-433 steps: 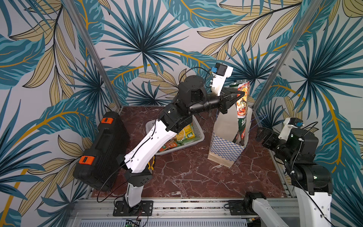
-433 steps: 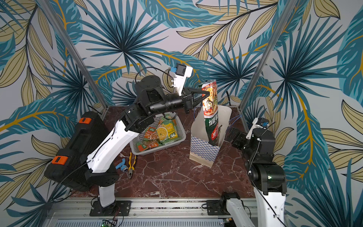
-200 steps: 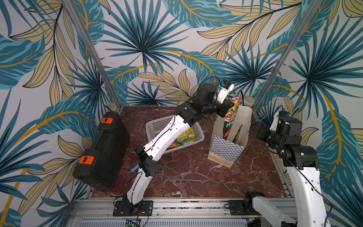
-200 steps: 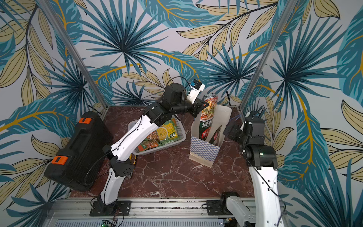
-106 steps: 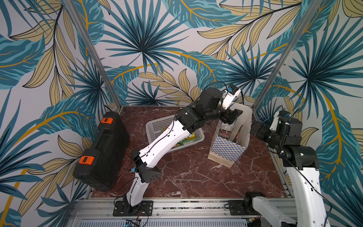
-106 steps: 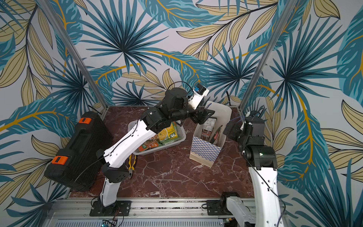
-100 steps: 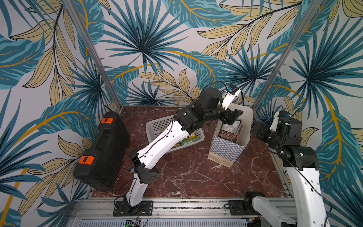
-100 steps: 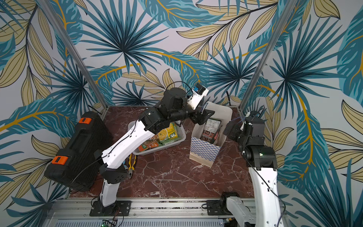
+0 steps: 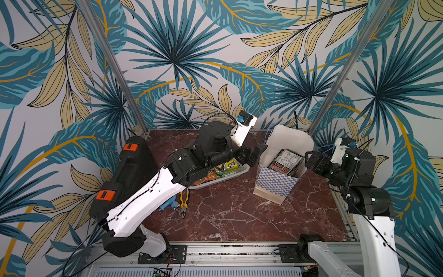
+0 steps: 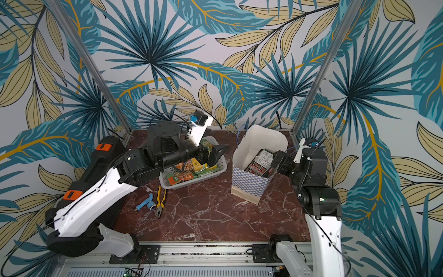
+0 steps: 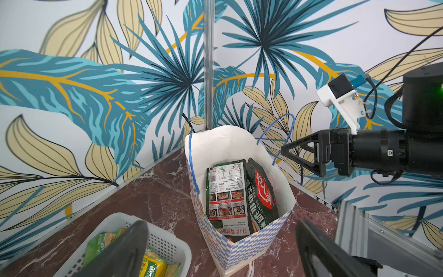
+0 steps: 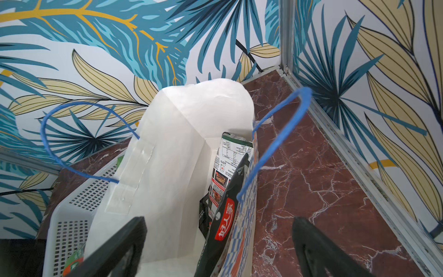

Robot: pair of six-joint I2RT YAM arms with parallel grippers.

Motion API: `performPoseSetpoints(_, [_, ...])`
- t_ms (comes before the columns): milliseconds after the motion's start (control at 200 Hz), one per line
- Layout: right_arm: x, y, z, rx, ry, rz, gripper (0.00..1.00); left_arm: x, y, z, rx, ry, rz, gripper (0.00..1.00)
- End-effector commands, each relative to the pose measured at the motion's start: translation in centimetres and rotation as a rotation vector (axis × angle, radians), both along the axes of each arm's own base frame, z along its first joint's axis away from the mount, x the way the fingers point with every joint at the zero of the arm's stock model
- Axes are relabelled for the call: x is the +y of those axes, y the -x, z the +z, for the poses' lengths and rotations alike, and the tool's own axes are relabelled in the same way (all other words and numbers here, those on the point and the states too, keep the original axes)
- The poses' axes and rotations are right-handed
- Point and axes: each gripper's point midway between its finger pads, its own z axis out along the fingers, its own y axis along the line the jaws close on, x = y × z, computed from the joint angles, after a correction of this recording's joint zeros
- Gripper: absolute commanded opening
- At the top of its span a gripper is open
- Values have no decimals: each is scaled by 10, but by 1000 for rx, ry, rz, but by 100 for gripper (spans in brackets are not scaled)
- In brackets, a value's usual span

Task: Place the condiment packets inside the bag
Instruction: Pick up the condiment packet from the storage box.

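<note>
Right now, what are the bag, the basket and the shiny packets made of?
The bag looks like paper: matte white inside, with creases and a folded seam. The basket looks like pale moulded plastic, stiff, with rows of small holes. The condiment packets seem to be thin plastic film: glossy, printed, with glare spots.

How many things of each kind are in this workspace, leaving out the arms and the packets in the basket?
bag: 1
condiment packets showing inside it: 2
basket: 1
pliers: 1
blue tool: 1
black case: 1
Total: 7
</note>
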Motion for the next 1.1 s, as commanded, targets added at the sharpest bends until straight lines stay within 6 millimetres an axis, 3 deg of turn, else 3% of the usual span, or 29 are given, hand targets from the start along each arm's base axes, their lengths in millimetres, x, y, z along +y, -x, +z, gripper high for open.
performPoseSetpoints(0, [12,5,4,-38,-40,53,99,25,-2,-13,10,7,98,100])
performPoseSetpoints(165, [21,19,8,-76,-65,97,100,52,2,-48,65,-40,179,100])
performPoseSetpoints(451, [38,42,6,-129,-60,198,100,87,-5,-129,237,-108,321,100])
performPoseSetpoints(626, [51,45,-8,-118,-105,260,100,104,-27,-178,365,-91,370,100])
performPoseSetpoints(816, [59,47,-22,-90,-134,299,99,88,-46,-223,474,-140,297,100])
performPoseSetpoints(1097, [56,48,-44,-34,-121,290,99,66,-69,-274,567,-280,254,83])
